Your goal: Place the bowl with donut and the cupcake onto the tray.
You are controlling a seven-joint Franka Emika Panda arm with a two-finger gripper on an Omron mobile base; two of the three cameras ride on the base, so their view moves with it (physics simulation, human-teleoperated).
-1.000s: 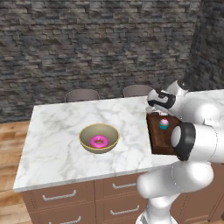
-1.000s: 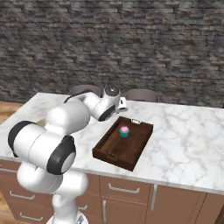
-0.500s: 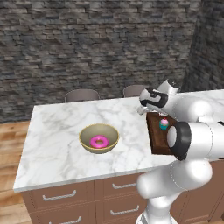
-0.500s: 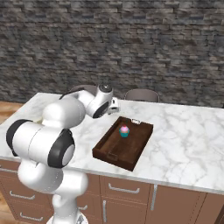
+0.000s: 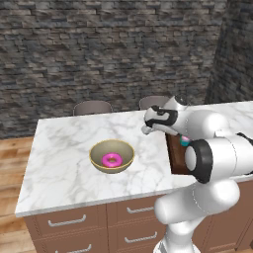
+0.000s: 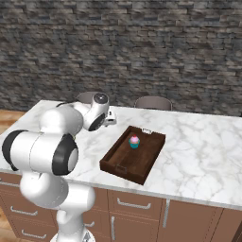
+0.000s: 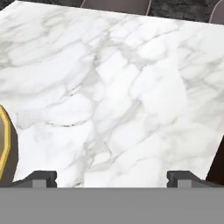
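- Claw [image 7: 112, 177] released, jaws wide, nothing held, over bare desk [image 5: 59, 163] between bowl [image 5: 111, 156] and tray [image 6: 118, 163].
- Cupcake [image 6: 134, 141] already sits on tray, toward its 12 o'clock end.
- Bowl with donut [image 5: 111, 160] on desk, at claw's 9 o'clock.
- Risk: thin rim grip slips, bowl tips, donut rolls out.
- Risk: bowl lands on cupcake.

Polished veined marble counter [image 5: 64, 163], dark wooden tray [image 6: 124, 163], rough stone wall [image 6: 142, 47]

Arm bent forward, gripper [image 7: 112, 178] empty, jaws spread wide, hovering low, pointing down.
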